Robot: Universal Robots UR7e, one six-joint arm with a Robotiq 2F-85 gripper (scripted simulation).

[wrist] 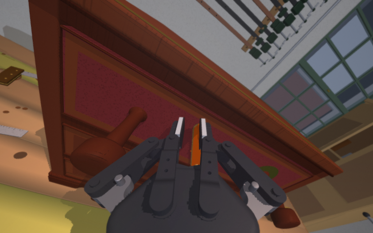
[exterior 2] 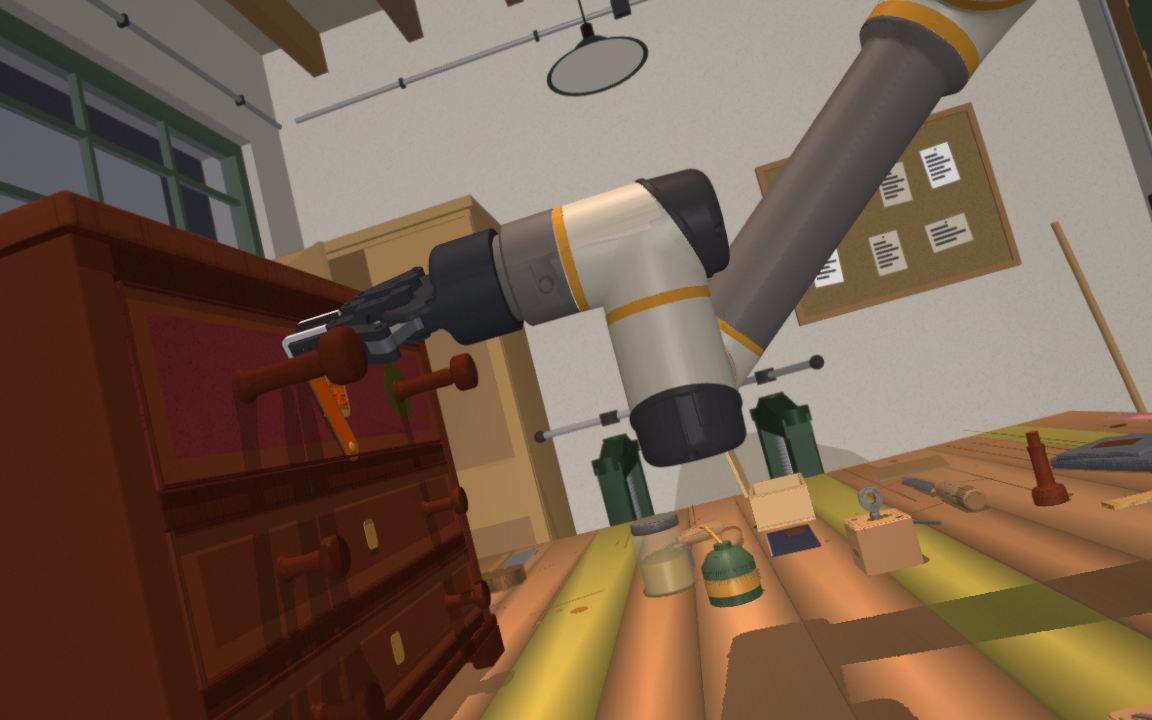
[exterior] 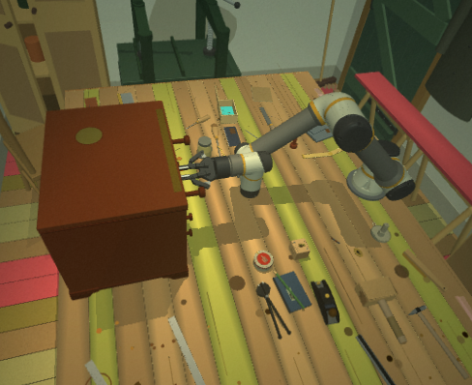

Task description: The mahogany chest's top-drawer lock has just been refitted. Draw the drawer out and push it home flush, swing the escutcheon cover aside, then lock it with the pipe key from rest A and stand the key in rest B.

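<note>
The mahogany chest [exterior: 110, 193] stands at the left of the bench, its top drawer [exterior 2: 276, 385] set flush in the front with two turned knobs [exterior 2: 312, 367] [exterior 2: 437, 376]. Between the knobs the orange escutcheon cover [exterior 2: 336, 414] hangs slanted on the drawer face, and in the wrist camera it shows as an orange strip [wrist: 195, 147] just past the fingertips. The pipe key [exterior 2: 872, 503] stands in a small wooden block [exterior 2: 885, 539] on the bench right of the chest. A second block [exterior: 299, 249] sits further along the bench. My gripper [wrist: 190, 127] is at the drawer face between the knobs, open and holding nothing.
A red rail [exterior: 429, 140] runs along the bench's right edge behind the arm's base [exterior: 376, 184]. An oil can [exterior 2: 728, 573], a tin [exterior 2: 665, 569] and a small open box [exterior 2: 782, 501] stand near the chest. Pliers, a plane and a mallet lie toward the front.
</note>
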